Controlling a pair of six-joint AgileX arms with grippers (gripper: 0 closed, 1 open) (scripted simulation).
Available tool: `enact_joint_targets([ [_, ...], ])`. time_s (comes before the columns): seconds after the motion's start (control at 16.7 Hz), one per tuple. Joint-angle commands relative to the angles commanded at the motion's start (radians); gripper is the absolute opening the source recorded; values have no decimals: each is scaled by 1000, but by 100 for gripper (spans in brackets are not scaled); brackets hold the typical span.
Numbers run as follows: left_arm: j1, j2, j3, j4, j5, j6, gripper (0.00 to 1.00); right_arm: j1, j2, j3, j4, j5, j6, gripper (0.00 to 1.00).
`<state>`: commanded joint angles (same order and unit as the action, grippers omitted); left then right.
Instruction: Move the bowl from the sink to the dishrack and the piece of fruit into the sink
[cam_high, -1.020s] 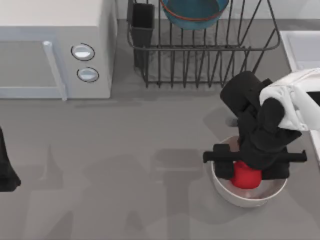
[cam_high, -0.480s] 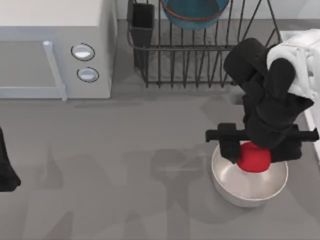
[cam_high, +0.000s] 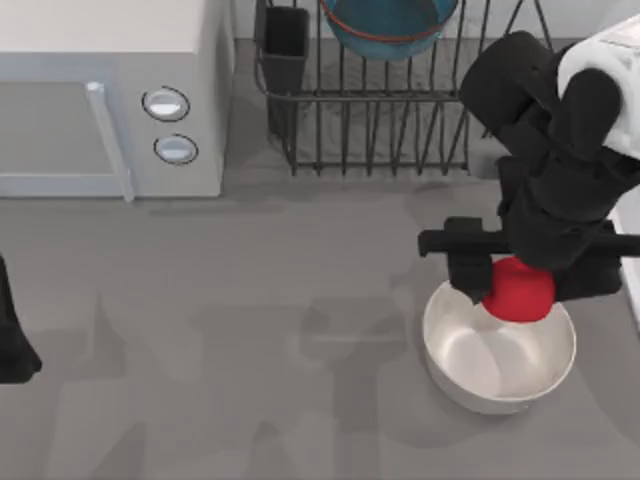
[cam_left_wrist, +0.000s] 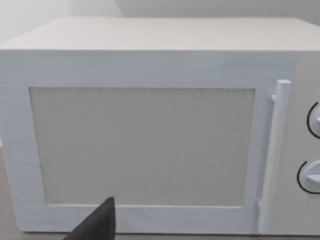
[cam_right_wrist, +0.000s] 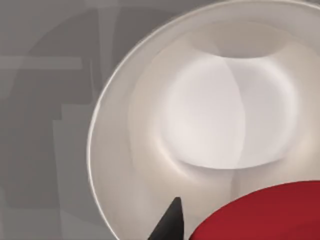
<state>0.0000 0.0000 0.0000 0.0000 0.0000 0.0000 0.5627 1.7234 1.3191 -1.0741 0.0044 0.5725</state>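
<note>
Red fruit sits clamped in the right hand, apparently lifted above the white bowl.

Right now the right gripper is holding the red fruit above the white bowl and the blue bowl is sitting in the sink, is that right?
Not quite. The right gripper does hold the red fruit above the white bowl, but the top view shows the blue bowl in the dishrack, not the sink.
</note>
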Motion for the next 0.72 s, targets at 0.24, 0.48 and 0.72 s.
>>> enact_joint_targets([
  [0.24,0,0,0,0,0,0,100,-36,-2,-16,62,-15,-15,0],
  [0.48,0,0,0,0,0,0,100,-155,-4,-74,280,-72,-73,0],
  [0.72,0,0,0,0,0,0,100,-331,-16,-181,596,-161,-160,0],
])
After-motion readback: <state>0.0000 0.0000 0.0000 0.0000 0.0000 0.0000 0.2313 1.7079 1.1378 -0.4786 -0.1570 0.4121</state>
